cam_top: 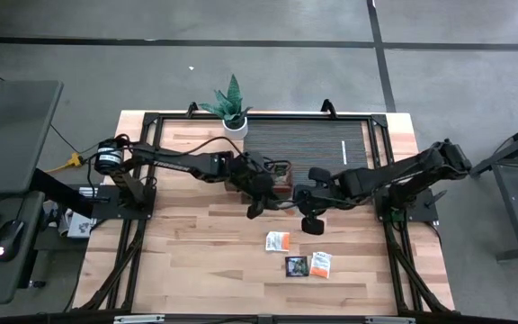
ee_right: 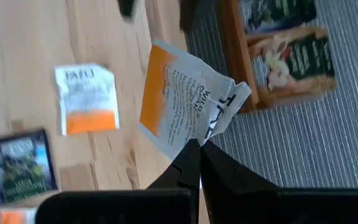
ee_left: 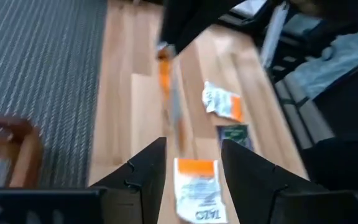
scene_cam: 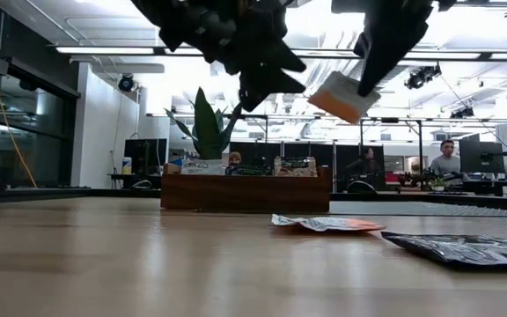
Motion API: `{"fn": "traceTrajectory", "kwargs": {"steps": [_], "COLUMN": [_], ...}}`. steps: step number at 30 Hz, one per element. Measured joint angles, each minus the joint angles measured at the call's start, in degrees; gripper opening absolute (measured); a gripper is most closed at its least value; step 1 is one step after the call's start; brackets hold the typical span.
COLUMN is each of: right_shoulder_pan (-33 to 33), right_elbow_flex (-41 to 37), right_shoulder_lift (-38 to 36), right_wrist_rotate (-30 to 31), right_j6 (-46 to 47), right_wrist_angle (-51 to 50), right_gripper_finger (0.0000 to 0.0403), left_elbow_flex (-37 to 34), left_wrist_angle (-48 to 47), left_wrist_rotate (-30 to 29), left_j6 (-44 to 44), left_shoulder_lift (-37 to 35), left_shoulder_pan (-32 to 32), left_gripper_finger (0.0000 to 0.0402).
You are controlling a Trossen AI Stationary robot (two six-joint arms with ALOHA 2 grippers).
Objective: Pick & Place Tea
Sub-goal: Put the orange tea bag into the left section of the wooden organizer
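1. Above the middle of the table (cam_top: 196,261), the right end effector (ee_right: 199,144) is pinched shut on the corner of a white-and-orange tea sachet (ee_right: 182,106), which hangs clear of the wood, tilted, with its long side running out away from the fingertips.
2. Just to the left and a little farther back lies the wooden tray (cam_top: 277,178), its compartments already showing sachets; I judge the coming move turns on handing the held sachet over to the left end effector.
3. Close beside it on the left, the left end effector (ee_left: 191,165) hovers with its fingers apart and nothing between them, almost over the tray, so room there is tight and the two arms could brush.
4. Nearer the front edge, three loose sachets wait: one white-and-orange sachet (cam_top: 278,240), a dark sachet (cam_top: 296,265) and another orange sachet (cam_top: 320,264), nearer the right arm.
5. Open wood lies to the near left; a potted plant (cam_top: 231,106) and a striped mat (cam_top: 331,148) stand behind.
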Motion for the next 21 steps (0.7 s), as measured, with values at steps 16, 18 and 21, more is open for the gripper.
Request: {"fn": "traceTrajectory", "kwargs": {"steps": [16, 18, 21], "right_shoulder_pan": [0.1, 0.1, 0.1], "right_elbow_flex": [0.0, 0.0, 0.0], "right_shoulder_lift": [0.0, 0.0, 0.0], "right_wrist_rotate": [0.4, 1.1, 1.3], "right_j6": [-1.9, -1.9, -2.0], "right_wrist_angle": [1.4, 1.7, 3.2], "right_gripper_finger": [0.0000, 0.0000, 0.0000], "left_elbow_flex": [0.0, 0.0, 0.0], "left_wrist_angle": [8.7, 8.7, 8.7], "left_wrist_rotate": [-4.9, -5.8, -6.5], "left_j6": [-6.3, -6.3, -7.1], "left_shoulder_lift": [0.0, 0.0, 0.0], "left_shoulder_pan": [0.0, 0.0, 0.0], "left_gripper_finger": [0.0153, 0.0153, 0.0153]}}
